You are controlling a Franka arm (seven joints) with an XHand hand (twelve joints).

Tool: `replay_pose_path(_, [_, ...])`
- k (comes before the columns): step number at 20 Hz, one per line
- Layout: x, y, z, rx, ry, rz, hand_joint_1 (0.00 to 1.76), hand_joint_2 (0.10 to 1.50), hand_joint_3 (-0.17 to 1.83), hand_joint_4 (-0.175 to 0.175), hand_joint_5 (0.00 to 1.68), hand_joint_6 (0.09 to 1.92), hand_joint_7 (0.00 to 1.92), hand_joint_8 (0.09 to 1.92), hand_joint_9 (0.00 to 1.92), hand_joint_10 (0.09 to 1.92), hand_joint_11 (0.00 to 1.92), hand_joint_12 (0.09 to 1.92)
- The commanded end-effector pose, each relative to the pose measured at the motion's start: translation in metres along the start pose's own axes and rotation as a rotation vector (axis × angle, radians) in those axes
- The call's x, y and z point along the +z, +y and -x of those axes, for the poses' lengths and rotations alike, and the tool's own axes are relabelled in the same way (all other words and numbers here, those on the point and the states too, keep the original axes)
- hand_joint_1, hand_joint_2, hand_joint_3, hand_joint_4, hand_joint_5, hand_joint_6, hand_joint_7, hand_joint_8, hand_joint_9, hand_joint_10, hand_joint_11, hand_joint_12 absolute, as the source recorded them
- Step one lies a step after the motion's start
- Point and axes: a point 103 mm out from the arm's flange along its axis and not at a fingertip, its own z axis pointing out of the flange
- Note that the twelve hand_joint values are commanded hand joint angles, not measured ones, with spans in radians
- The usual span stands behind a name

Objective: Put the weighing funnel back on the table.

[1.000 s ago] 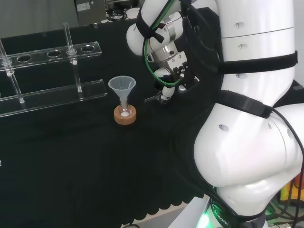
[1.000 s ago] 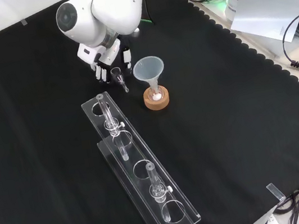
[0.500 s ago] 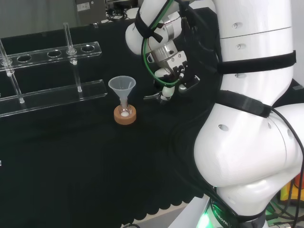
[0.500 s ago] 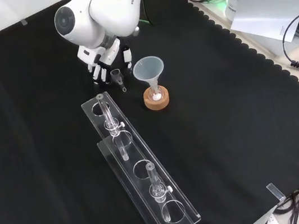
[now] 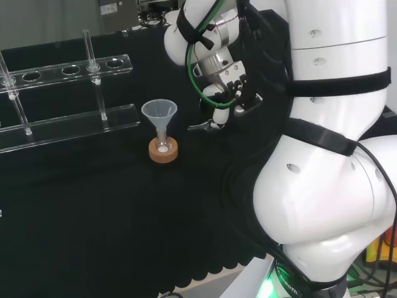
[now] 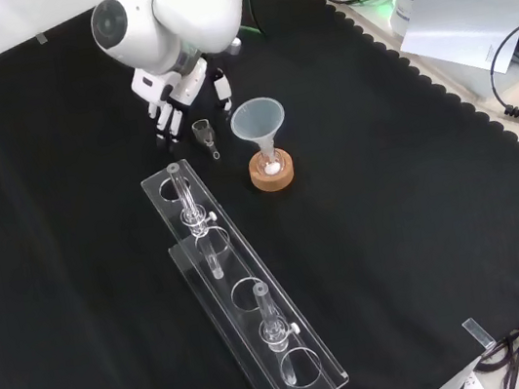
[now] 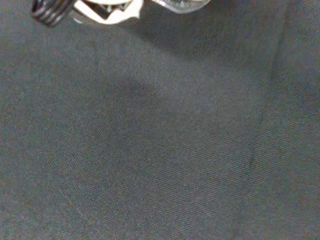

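Observation:
The weighing funnel (image 6: 202, 132), a small clear scoop with a short stem, lies on the black cloth just left of the big funnel in the front view. In the head view the weighing funnel (image 5: 200, 126) shows faintly to the right of the big funnel. The hand (image 6: 171, 98) hovers just beyond it, fingers (image 6: 162, 117) relaxed and apart from the piece, thumb (image 6: 222, 86) to the other side. In the head view the hand (image 5: 226, 93) hangs above the cloth. In the wrist view a blurred white part of the hand (image 7: 107, 11) hangs over dark cloth.
The big funnel (image 6: 259, 121) stands in a small flask on a cork ring (image 6: 272, 173). A clear rack (image 6: 241, 296) with test tubes runs toward the front edge in the front view. The arm's white links (image 5: 322, 143) stand at the head view's right.
The hand has let go of the weighing funnel and drawn up and away from it. The weighing funnel stays on the cloth where it was set.

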Motion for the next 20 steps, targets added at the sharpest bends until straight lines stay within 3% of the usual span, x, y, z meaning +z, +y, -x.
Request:
replay_pose_path(1, [-0.026,-0.03,0.006,0.04,-0.011,0.044,0.87,0.68,0.58,-0.047,0.2,0.09,0.09,0.63,0.71,0.09,0.36,1.29])
replay_pose_path(10, [-0.075,-0.092,0.011,0.09,-0.003,0.143,0.84,0.67,0.58,-0.049,0.2,0.09,0.16,0.66,0.71,0.09,0.35,1.3])
replay_pose_path(20, [-0.104,-0.132,-0.005,0.096,0.014,0.229,0.8,0.67,0.58,-0.048,0.2,0.09,0.2,0.67,0.74,0.09,0.36,1.31])
